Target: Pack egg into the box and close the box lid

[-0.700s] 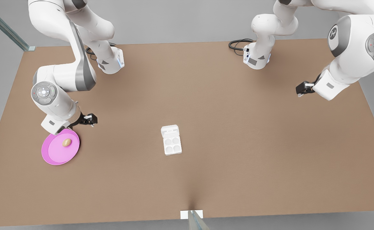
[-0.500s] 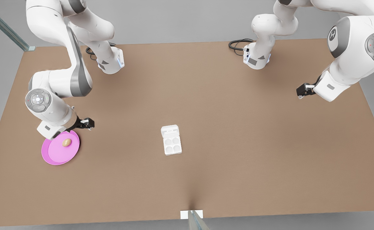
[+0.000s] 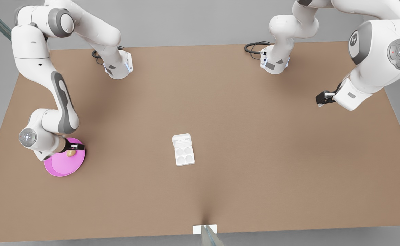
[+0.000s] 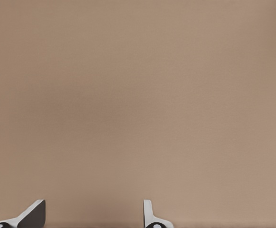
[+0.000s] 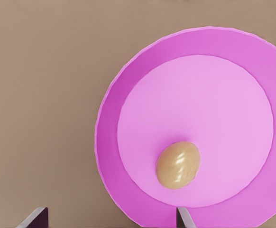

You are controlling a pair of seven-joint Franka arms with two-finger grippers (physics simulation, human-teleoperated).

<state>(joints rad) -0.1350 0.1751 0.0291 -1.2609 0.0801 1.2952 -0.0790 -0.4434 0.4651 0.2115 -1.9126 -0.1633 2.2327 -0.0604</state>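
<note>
On table (image 3: 220, 102): box (image 3: 184, 154) at centre, box lid (image 3: 182, 139) hinged open, cups vacant
Pink plate (image 5: 128, 118): carries egg (image 5: 178, 164)
Right gripper (image 3: 77, 147): lowered from beside plate to just over egg; fingers spread, nothing held; grasp imminent
Left gripper (image 3: 321, 99): waits far off, open, unladen

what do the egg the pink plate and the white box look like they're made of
Egg: tan, glossy highlights, probably smooth shell or plastic. Pink plate: even matte colour with a raised rim, likely plastic. Box, lid open: plain white moulded cups, possibly foam or plastic; being rendered, it is hard to tell.
</note>
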